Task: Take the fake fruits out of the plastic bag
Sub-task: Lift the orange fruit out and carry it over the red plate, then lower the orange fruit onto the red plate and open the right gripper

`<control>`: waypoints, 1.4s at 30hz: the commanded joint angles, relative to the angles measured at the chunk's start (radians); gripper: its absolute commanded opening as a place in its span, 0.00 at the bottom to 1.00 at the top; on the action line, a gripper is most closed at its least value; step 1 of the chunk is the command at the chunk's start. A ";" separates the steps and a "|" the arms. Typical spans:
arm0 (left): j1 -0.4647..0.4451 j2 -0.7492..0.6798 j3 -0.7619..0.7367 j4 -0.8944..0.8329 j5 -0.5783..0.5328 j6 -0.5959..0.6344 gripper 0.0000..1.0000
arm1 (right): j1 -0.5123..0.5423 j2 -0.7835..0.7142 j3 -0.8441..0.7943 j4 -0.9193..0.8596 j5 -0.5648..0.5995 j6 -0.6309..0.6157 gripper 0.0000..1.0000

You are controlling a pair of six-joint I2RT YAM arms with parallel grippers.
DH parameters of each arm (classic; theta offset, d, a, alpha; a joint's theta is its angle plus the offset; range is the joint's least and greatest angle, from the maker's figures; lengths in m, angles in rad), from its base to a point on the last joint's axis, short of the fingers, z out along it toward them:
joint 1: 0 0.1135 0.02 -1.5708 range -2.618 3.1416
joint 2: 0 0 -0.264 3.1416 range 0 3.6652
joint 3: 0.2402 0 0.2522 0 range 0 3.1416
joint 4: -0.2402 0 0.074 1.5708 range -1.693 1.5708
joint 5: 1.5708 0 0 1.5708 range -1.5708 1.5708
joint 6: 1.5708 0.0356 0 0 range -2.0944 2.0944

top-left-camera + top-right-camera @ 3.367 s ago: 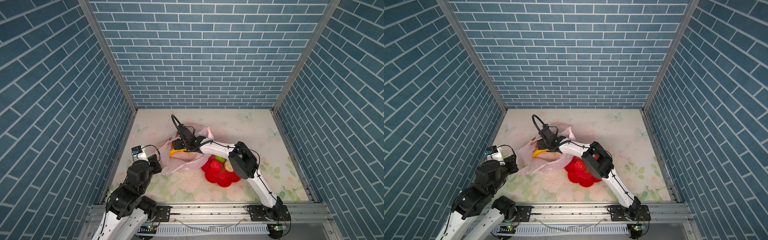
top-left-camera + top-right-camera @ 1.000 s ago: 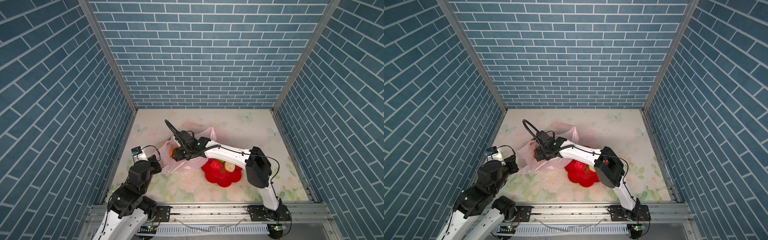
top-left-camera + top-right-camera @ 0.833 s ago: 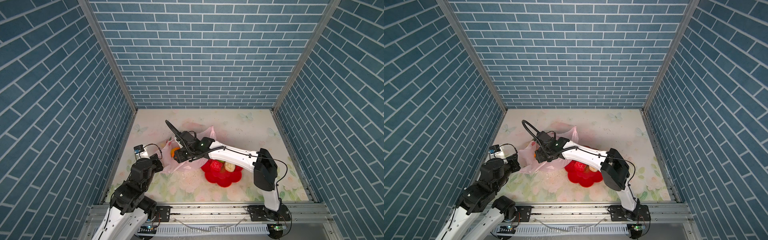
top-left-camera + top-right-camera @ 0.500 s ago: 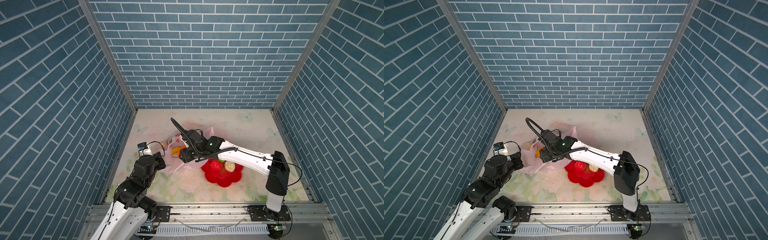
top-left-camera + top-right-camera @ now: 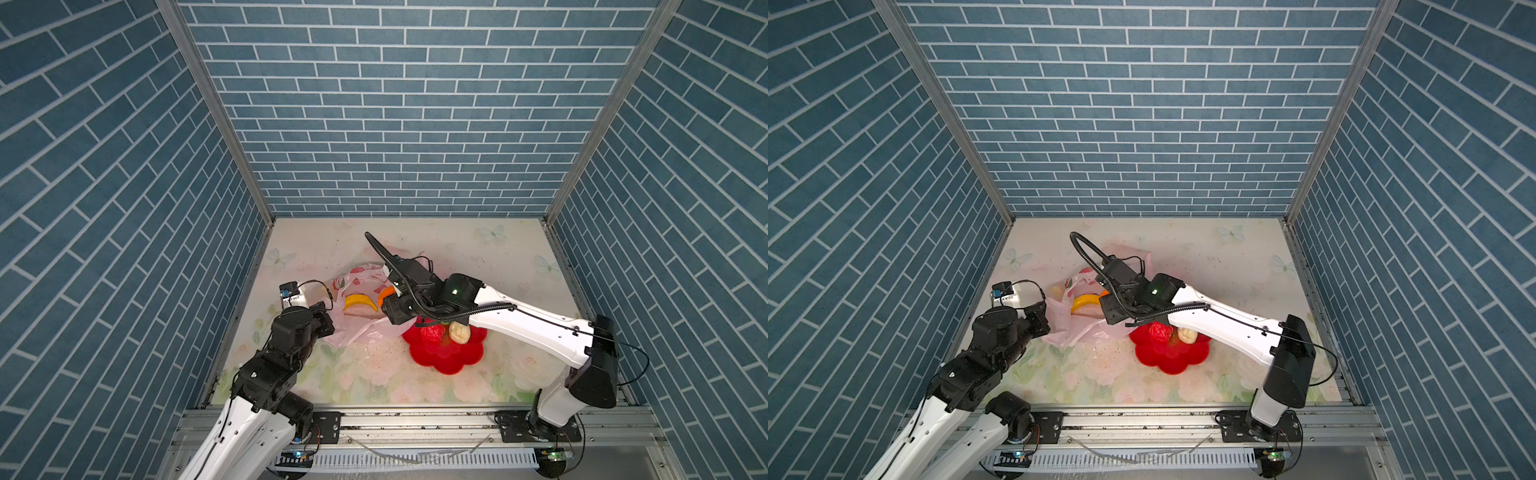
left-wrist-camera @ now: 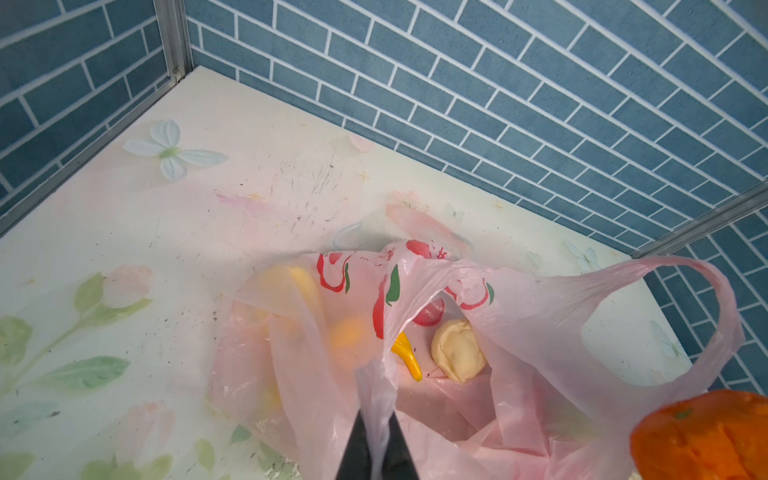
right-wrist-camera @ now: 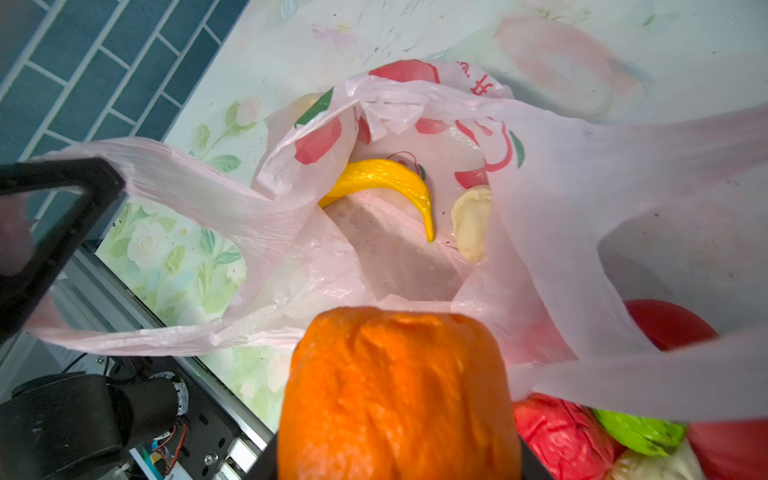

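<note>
Right wrist view showed you the right gripper [image 5: 390, 301] clamped on the orange [image 7: 395, 395], which had moved from the bag [image 6: 540, 332] toward the dish [image 5: 444, 361] since a second before. Your left gripper [image 6: 376, 440] stayed pinched on a bag handle, and its arm had pushed in closer. The banana [image 7: 386, 176] and a cream fruit [image 7: 469, 224] lay inside the bag. Yellow shapes behind the film were too blurred to name. The orange hid the right jaws, and the dish's fruits [image 7: 561, 432] were cut off.
</note>
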 commanded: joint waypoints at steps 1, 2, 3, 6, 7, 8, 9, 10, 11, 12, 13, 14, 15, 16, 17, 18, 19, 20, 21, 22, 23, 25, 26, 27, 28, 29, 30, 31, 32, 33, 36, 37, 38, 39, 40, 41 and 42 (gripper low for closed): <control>0.004 0.008 -0.006 0.026 0.013 0.012 0.08 | -0.011 -0.080 -0.091 -0.039 0.073 0.044 0.36; 0.004 0.010 -0.005 0.028 0.014 0.011 0.09 | -0.011 -0.100 -0.120 -0.041 0.091 0.052 0.36; 0.004 0.010 -0.005 0.030 0.015 0.012 0.08 | -0.012 -0.114 -0.148 -0.044 0.106 0.060 0.36; 0.004 0.017 0.003 0.031 0.020 0.012 0.08 | -0.013 -0.160 -0.232 -0.049 0.149 0.088 0.36; 0.004 0.022 0.005 0.032 0.018 0.012 0.09 | -0.013 -0.173 -0.259 -0.045 0.156 0.100 0.36; 0.005 0.027 0.006 0.035 0.020 0.013 0.08 | -0.014 -0.186 -0.285 -0.040 0.158 0.110 0.35; 0.004 0.032 0.009 0.038 0.019 0.014 0.09 | -0.014 -0.198 -0.306 -0.035 0.159 0.118 0.35; 0.005 0.038 0.008 0.044 0.018 0.014 0.09 | -0.013 -0.210 -0.329 -0.033 0.161 0.130 0.35; 0.005 0.045 0.009 0.049 0.018 0.013 0.08 | -0.014 -0.220 -0.350 -0.037 0.163 0.141 0.35; 0.005 0.053 0.009 0.052 0.020 0.013 0.08 | -0.014 -0.231 -0.370 -0.039 0.164 0.151 0.35; 0.005 0.056 0.009 0.054 0.019 0.014 0.08 | -0.015 -0.240 -0.388 -0.038 0.165 0.159 0.35; 0.004 0.060 0.010 0.055 0.019 0.014 0.08 | -0.016 -0.248 -0.407 -0.039 0.163 0.169 0.35; 0.005 0.060 0.009 0.055 0.019 0.013 0.08 | -0.015 -0.257 -0.427 -0.037 0.163 0.178 0.35; 0.004 0.060 0.009 0.054 0.019 0.014 0.08 | -0.016 -0.262 -0.442 -0.032 0.160 0.186 0.35; 0.004 0.059 0.009 0.052 0.018 0.012 0.08 | -0.015 -0.265 -0.459 -0.031 0.159 0.193 0.35; 0.004 0.059 0.009 0.048 0.015 0.011 0.08 | -0.015 -0.267 -0.475 -0.028 0.156 0.201 0.35; 0.004 0.059 0.009 0.045 0.013 0.012 0.08 | -0.015 -0.267 -0.489 -0.026 0.157 0.209 0.35; 0.004 0.058 0.008 0.043 0.012 0.012 0.08 | -0.016 -0.266 -0.502 -0.022 0.155 0.215 0.35; 0.004 0.057 0.007 0.043 0.010 0.012 0.08 | -0.016 -0.264 -0.514 -0.015 0.150 0.221 0.35; 0.005 0.057 0.007 0.041 0.009 0.011 0.08 | -0.015 -0.263 -0.522 -0.010 0.146 0.226 0.35; 0.005 0.057 0.007 0.040 0.009 0.011 0.08 | -0.015 -0.261 -0.533 -0.002 0.136 0.232 0.35; 0.004 0.059 0.006 0.040 0.009 0.011 0.08 | -0.015 -0.263 -0.555 0.008 0.127 0.249 0.35; 0.004 0.060 0.007 0.040 0.007 0.011 0.08 | -0.015 -0.267 -0.569 0.011 0.124 0.262 0.35; 0.004 0.062 0.007 0.039 0.006 0.012 0.08 | -0.015 -0.272 -0.583 0.014 0.120 0.275 0.35; 0.005 0.063 0.009 0.040 0.007 0.012 0.08 | -0.013 -0.277 -0.599 0.021 0.116 0.288 0.35; 0.005 0.064 0.008 0.040 0.007 0.012 0.08 | -0.015 -0.285 -0.618 0.031 0.110 0.302 0.35; 0.004 0.064 0.008 0.040 0.009 0.010 0.08 | -0.015 -0.294 -0.634 0.042 0.104 0.317 0.35; 0.004 0.064 0.008 0.040 0.010 0.008 0.08 | -0.016 -0.300 -0.650 0.050 0.101 0.326 0.35; 0.005 0.061 0.009 0.040 0.010 0.008 0.08 | -0.015 -0.307 -0.664 0.057 0.099 0.339 0.35; 0.004 0.059 0.007 0.039 0.012 0.006 0.08 | -0.014 -0.311 -0.676 0.063 0.096 0.347 0.36; 0.005 0.057 0.008 0.037 0.010 0.003 0.08 | -0.016 -0.308 -0.702 0.073 0.082 0.357 0.37; 0.005 0.057 0.008 0.037 0.010 0.004 0.08 | -0.017 -0.302 -0.707 0.074 0.077 0.359 0.38; 0.004 0.057 0.009 0.037 0.010 0.003 0.08 | -0.015 -0.296 -0.712 0.077 0.073 0.359 0.39; 0.005 0.057 0.009 0.036 0.010 0.003 0.08 | -0.015 -0.290 -0.715 0.080 0.070 0.359 0.40; 0.005 0.057 0.010 0.034 0.012 0.004 0.08 | -0.016 -0.283 -0.718 0.083 0.068 0.360 0.41; 0.004 0.055 0.012 0.032 0.012 0.004 0.08 | -0.015 -0.277 -0.719 0.085 0.068 0.357 0.41; 0.005 0.053 0.014 0.030 0.012 0.004 0.08 | -0.015 -0.272 -0.720 0.086 0.068 0.357 0.42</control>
